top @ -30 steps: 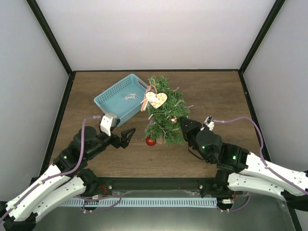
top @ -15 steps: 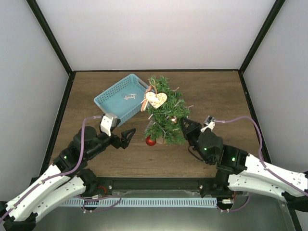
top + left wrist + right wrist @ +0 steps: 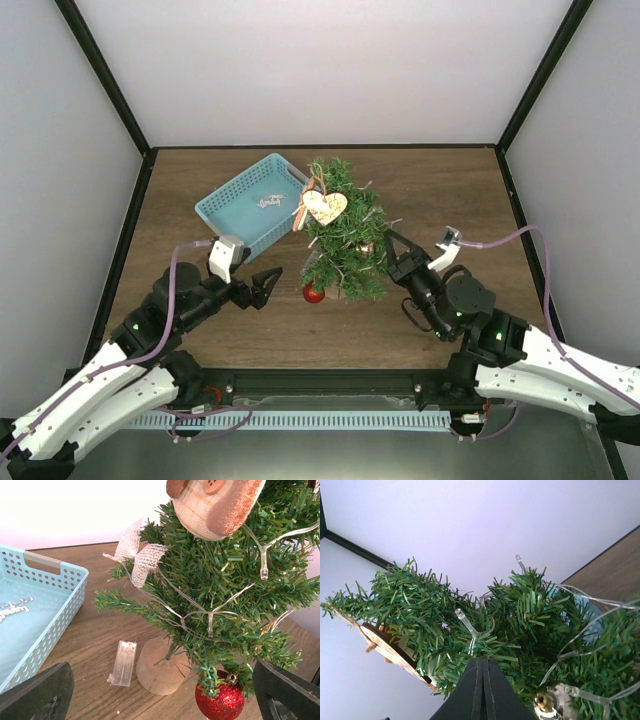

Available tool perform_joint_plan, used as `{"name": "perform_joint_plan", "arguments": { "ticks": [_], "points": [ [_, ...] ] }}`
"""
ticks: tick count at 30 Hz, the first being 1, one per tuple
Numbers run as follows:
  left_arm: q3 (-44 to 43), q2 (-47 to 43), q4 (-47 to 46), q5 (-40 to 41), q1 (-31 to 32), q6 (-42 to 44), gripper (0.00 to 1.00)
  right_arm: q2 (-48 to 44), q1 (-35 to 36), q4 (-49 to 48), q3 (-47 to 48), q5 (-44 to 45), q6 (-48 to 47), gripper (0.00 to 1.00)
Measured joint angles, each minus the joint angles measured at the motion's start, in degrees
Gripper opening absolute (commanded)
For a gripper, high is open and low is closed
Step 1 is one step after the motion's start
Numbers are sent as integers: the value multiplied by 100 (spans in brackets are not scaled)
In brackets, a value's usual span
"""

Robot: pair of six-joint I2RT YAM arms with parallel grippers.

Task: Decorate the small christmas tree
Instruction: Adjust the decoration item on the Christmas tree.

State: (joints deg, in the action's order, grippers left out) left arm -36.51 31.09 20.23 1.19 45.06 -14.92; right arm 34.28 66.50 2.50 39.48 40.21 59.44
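The small christmas tree [image 3: 342, 232] stands mid-table on a round light-brown base [image 3: 160, 667]. It carries a wooden heart [image 3: 325, 207], a red glitter ball [image 3: 314, 292], a white mesh bow [image 3: 137, 555], a clear light string and a small gold ball [image 3: 549, 700]. My left gripper [image 3: 266, 285] is open and empty, just left of the red ball [image 3: 220, 702]; its fingers frame the base in the left wrist view [image 3: 162, 695]. My right gripper [image 3: 392, 250] is shut, its tips pressed into the tree's right branches [image 3: 482, 662] by a light bulb [image 3: 465, 622].
A light-blue plastic basket [image 3: 250, 200] with a silvery word ornament [image 3: 267, 201] lies left of the tree. The clear battery box [image 3: 123, 662] of the light string lies on the table beside the tree's base. Dark frame posts and white walls enclose the table.
My right arm has shifted right and lifted its wrist, its shut tips staying at the tree's right side. The left arm and the tree have not moved.
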Motion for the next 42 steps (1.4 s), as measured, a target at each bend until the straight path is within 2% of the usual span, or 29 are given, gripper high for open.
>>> {"name": "perform_joint_plan", "arguments": {
  "ticks": [7,15,22,42],
  "points": [
    [0,0,0,-4,0,0,99,9,0,33,142,-105,-890,1],
    [0,2,-2,-9,0,0,99,271,0,232,844,-476,-1681,1],
    [0,2,-9,-15,0,2,99,442,0,520,1248,-739,-2024,1],
    [0,7,-44,-111,0,22,99,944,0,1298,1711,-741,-3202,1]
  ]
}}
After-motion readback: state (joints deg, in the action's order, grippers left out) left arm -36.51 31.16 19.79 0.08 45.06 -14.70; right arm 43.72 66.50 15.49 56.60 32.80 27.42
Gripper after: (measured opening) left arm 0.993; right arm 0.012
